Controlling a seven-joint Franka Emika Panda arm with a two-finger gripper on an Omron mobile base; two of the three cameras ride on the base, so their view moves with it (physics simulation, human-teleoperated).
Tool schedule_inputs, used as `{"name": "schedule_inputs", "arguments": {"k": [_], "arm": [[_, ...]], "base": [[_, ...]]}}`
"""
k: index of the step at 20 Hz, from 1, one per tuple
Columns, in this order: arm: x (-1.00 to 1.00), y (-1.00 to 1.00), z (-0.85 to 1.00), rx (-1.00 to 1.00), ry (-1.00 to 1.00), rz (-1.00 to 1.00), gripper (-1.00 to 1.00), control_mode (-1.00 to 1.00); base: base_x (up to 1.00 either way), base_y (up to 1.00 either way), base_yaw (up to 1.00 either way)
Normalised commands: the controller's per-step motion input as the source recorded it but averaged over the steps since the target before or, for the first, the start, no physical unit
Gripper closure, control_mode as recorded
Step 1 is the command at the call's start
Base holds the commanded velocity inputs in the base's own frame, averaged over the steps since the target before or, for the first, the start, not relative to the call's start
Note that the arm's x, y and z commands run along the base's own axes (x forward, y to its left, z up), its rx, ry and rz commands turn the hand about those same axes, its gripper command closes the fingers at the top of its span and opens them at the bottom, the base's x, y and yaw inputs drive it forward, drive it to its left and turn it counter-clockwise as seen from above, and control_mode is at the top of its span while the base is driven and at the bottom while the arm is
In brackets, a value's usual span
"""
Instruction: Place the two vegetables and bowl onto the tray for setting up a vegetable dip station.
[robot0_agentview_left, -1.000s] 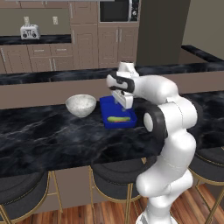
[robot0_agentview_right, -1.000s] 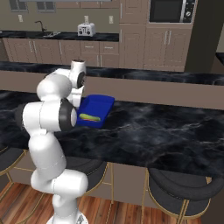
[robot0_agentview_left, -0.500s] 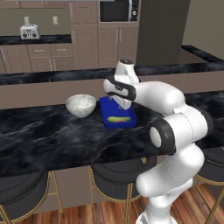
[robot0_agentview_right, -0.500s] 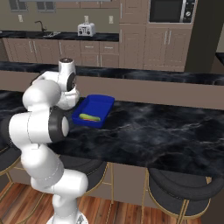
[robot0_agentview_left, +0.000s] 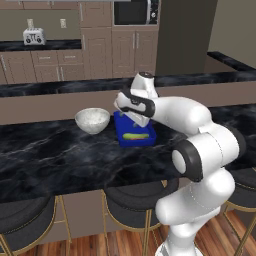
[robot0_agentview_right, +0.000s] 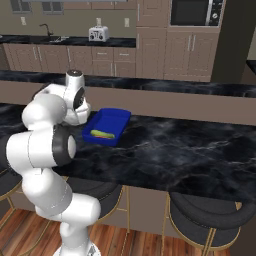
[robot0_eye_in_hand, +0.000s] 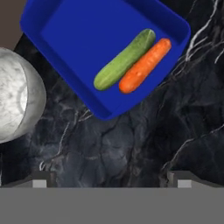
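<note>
The blue tray (robot0_eye_in_hand: 87, 35) lies on the black marble counter. In it a green elongated vegetable (robot0_eye_in_hand: 124, 59) and an orange carrot (robot0_eye_in_hand: 144, 65) rest side by side, touching. The white speckled bowl (robot0_eye_in_hand: 15, 100) stands on the counter just left of the tray (robot0_agentview_left: 124, 141), apart from it. My gripper (robot0_eye_in_hand: 112, 181) hovers open and empty above the counter beside the tray's near corner, between bowl (robot0_agentview_left: 92, 119) and tray. In the left base view the gripper (robot0_agentview_left: 131, 119) hangs over the tray's left part. From the right base view, the tray (robot0_agentview_right: 112, 120) and vegetables (robot0_agentview_right: 102, 133) show; my arm hides the bowl.
A raised brown ledge (robot0_agentview_left: 60, 102) runs along the counter's far side, just behind bowl and tray. Dark stools (robot0_agentview_left: 132, 200) stand under the near edge. Open marble counter (robot0_agentview_right: 190, 145) stretches to the right of the tray. A toaster (robot0_agentview_right: 98, 34) sits on the back counter.
The hand has shifted a little left, off the tray's middle toward the bowl, and the elbow has swung out to the right. The jaws stayed open; vegetables, tray and bowl have not moved.
</note>
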Motion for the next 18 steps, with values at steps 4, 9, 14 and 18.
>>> {"name": "schedule_inputs", "arguments": {"k": [4, 9, 14, 18], "arm": [[0.19, 0.04, 0.14, 0.00, -0.02, 0.11, -1.00, -1.00], [0.26, 0.15, 0.02, 0.00, 0.00, 0.07, -1.00, -1.00], [0.17, 0.29, 0.00, 0.00, -0.02, 0.01, -1.00, -1.00], [0.14, 0.16, 0.00, -0.01, -0.02, 0.00, -1.00, -1.00]], "base": [[0.00, 0.00, 0.00], [0.00, 0.00, 0.00], [0.00, 0.00, 0.00], [0.00, 0.00, 0.00]]}}
